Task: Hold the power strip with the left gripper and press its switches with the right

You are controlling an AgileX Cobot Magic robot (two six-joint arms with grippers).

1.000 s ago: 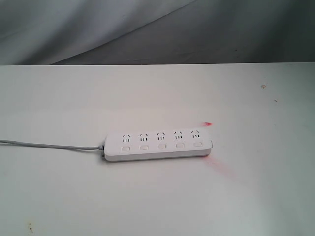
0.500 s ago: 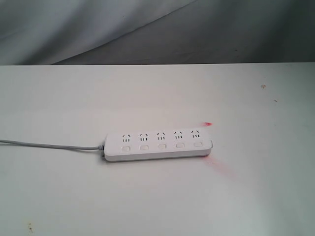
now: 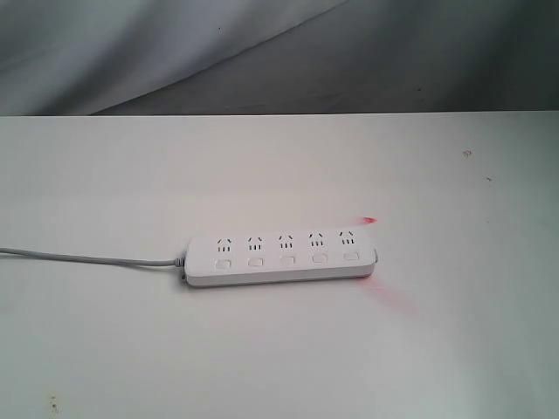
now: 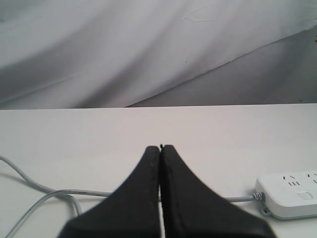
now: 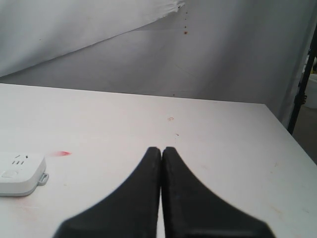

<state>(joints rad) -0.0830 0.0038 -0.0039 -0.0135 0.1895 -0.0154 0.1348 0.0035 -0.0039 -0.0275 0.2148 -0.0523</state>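
The white power strip [image 3: 281, 257] lies flat on the white table, its row of outlets above a row of small white switches [image 3: 287, 259]. Its grey cord [image 3: 87, 257] runs off to the left. Neither arm shows in the exterior view. In the left wrist view my left gripper [image 4: 160, 148] is shut with nothing in it, above the cord [image 4: 49, 191], and the strip's cord end [image 4: 290, 195] lies off to one side. In the right wrist view my right gripper [image 5: 161, 149] is shut and empty, with the strip's other end [image 5: 20, 173] well apart from it.
A red smear [image 3: 369, 220] marks the table behind the strip's right end, and a longer one [image 3: 389, 298] lies in front of it. Grey cloth [image 3: 262, 52] hangs behind the table's far edge. A black stand [image 5: 302, 84] rises past the table's right side.
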